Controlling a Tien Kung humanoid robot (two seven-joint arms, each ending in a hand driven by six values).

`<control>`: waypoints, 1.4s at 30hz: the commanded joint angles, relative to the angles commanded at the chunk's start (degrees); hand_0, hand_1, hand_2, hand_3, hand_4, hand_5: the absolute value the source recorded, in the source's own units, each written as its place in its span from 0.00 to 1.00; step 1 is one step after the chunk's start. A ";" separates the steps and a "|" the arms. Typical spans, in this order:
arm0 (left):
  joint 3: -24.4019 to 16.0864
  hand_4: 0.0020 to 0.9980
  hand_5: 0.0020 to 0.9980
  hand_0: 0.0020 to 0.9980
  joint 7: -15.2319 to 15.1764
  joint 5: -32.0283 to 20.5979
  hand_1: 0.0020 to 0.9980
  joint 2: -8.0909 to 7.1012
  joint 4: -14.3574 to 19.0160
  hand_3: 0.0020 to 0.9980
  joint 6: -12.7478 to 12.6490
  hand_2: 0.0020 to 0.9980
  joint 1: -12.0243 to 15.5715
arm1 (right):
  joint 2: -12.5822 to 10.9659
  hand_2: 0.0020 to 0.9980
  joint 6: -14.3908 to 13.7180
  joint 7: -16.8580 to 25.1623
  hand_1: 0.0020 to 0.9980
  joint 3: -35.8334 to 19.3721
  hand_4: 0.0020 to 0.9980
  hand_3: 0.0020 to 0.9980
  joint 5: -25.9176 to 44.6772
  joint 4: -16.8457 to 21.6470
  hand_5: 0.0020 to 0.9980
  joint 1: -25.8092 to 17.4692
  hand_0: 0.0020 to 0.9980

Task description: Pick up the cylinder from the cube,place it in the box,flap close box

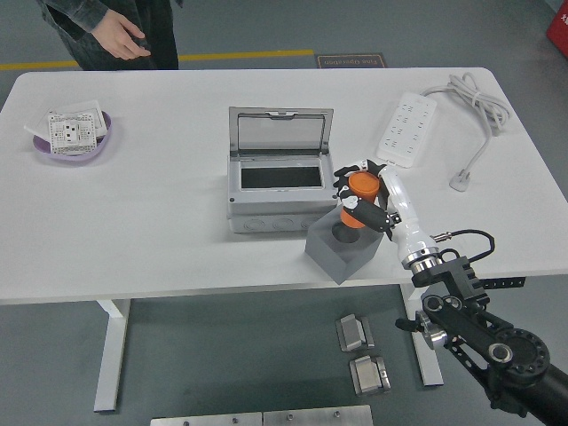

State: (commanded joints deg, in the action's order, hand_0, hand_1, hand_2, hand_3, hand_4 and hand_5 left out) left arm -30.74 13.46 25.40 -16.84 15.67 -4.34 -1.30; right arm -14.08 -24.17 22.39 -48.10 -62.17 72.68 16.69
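My right hand (363, 194) is shut on the orange cylinder (359, 186) and holds it just above the grey cube (341, 247), whose round socket (344, 235) now shows empty. The cube stands at the table's near edge, right in front of the grey box (279, 191). The box's lid (280, 131) stands open and upright behind its dark opening (280, 178). The cylinder is to the right of the box, beside its right front corner. My left hand is out of view.
A white power strip (406, 130) with its cable (479, 111) lies at the back right. A purple dish (73, 140) holding white parts sits at the far left. A person (120, 35) stands at the far left side of the table.
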 joint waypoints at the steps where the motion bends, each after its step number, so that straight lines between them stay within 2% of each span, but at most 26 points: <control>1: 0.04 0.76 0.33 0.71 -0.01 -0.06 0.69 -0.07 -0.01 0.76 -0.01 0.47 0.00 | -0.10 0.31 -0.08 -0.09 0.17 -0.10 0.03 0.22 -0.20 0.06 0.00 0.16 0.41; 7: 0.94 0.76 0.33 0.71 -0.01 -1.21 0.69 -0.25 -0.26 0.76 -0.03 0.47 0.21 | -0.70 0.31 -1.66 -2.37 0.18 1.03 0.02 0.23 -4.14 0.57 0.00 2.51 0.44; 13: 2.42 0.76 0.33 0.71 -0.02 -2.88 0.69 -0.20 -0.66 0.76 -0.06 0.47 0.52 | -0.10 0.31 -4.28 -9.19 0.19 4.96 0.02 0.23 -12.74 -1.59 0.00 8.85 0.45; 17: 2.12 0.76 0.33 0.71 -0.14 -2.84 0.69 -0.62 -0.73 0.76 -0.14 0.47 0.37 | 1.13 0.31 -3.48 -13.90 0.18 8.11 0.00 0.23 -18.89 -4.67 0.00 13.43 0.42; 20: 1.86 0.76 0.33 0.71 -0.26 -2.72 0.69 -0.90 -0.72 0.76 -0.21 0.47 0.18 | 2.25 0.31 -1.35 -17.55 0.18 10.93 0.00 0.23 -23.87 -7.05 0.00 17.15 0.42; 21: 1.82 0.76 0.33 0.71 -0.28 -2.71 0.69 -0.95 -0.71 0.76 -0.23 0.47 0.12 | 2.61 0.29 -0.52 -18.76 0.13 11.98 0.00 0.22 -25.41 -7.81 0.00 18.44 0.18; 24: 2.04 0.76 0.33 0.71 -0.30 -2.91 0.69 -0.97 -0.71 0.76 -0.23 0.47 0.04 | 3.72 0.29 1.60 -21.38 0.13 15.17 0.00 0.22 -29.78 -10.21 0.00 22.25 0.18; 26: 2.30 0.76 0.33 0.71 -0.29 -3.12 0.69 -0.92 -0.72 0.76 -0.22 0.47 0.03 | 4.38 0.29 2.38 -21.88 0.13 17.16 0.00 0.22 -31.98 -11.98 0.00 24.55 0.18; 27: 2.46 0.76 0.33 0.70 -0.27 -3.24 0.69 -0.88 -0.73 0.76 -0.22 0.47 0.03 | 4.76 0.28 2.71 -21.91 0.11 18.50 0.00 0.21 -33.08 -13.19 0.00 26.02 0.15; 31: 2.91 0.76 0.33 0.70 -0.25 -3.58 0.69 -0.84 -0.79 0.76 -0.21 0.47 0.08 | 5.78 0.28 3.25 -21.27 0.11 22.68 0.00 0.21 -33.36 -17.39 0.00 30.65 0.15; 36: 3.73 0.76 0.33 0.70 -0.25 -4.32 0.69 -0.96 -1.00 0.76 -0.22 0.47 0.16 | 7.01 0.28 3.51 -20.10 0.10 28.13 0.00 0.21 -30.19 -23.01 0.00 35.95 0.14; 42: 5.74 0.76 0.33 0.70 -0.21 -6.25 0.69 -1.13 -1.44 0.76 -0.24 0.47 0.28 | 9.21 0.28 3.49 -18.41 0.10 33.96 0.00 0.21 -24.94 -29.47 0.00 39.56 0.14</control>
State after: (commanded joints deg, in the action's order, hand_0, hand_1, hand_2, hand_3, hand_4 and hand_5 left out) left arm -25.00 13.25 19.15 -17.97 14.23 -4.58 -1.02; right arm -4.87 -20.68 3.98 -14.14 -87.11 43.21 56.24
